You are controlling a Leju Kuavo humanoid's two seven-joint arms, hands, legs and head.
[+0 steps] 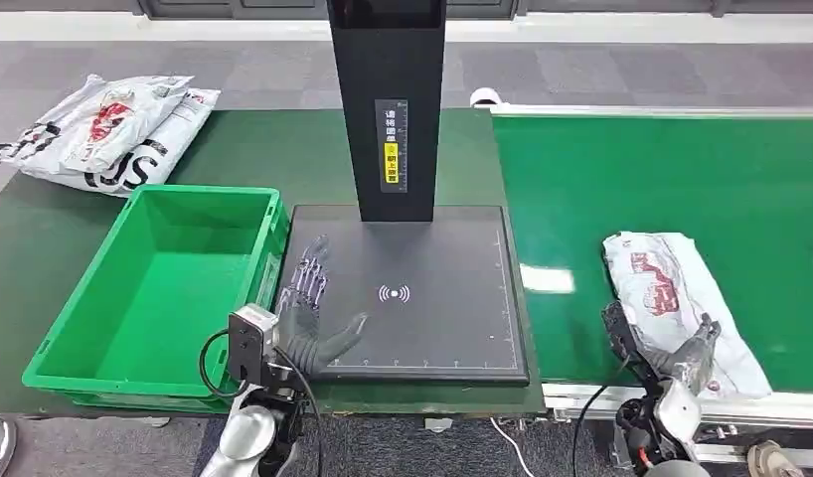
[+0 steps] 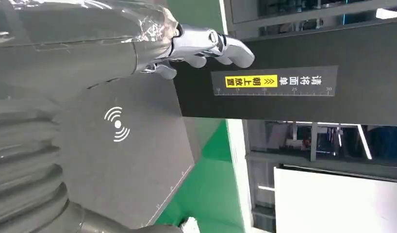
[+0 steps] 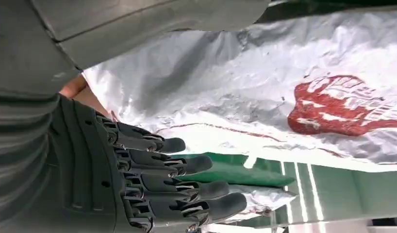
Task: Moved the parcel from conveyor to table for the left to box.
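A green box [image 1: 154,288] stood at the table's [image 1: 45,238] left, its right wall just beside the dark scanner plate [image 1: 432,298]. The left hand [image 1: 308,318] lay over that plate's near-left corner, fingers spread, holding nothing. On the green conveyor [image 1: 681,169], near its front edge, the crumpled white parcel [image 1: 671,298] with red print lay flat. The right hand [image 1: 681,358] met its near end; the right wrist view showed dark fingers [image 3: 187,165] extended beside the wrapper, apparently not yet gripping.
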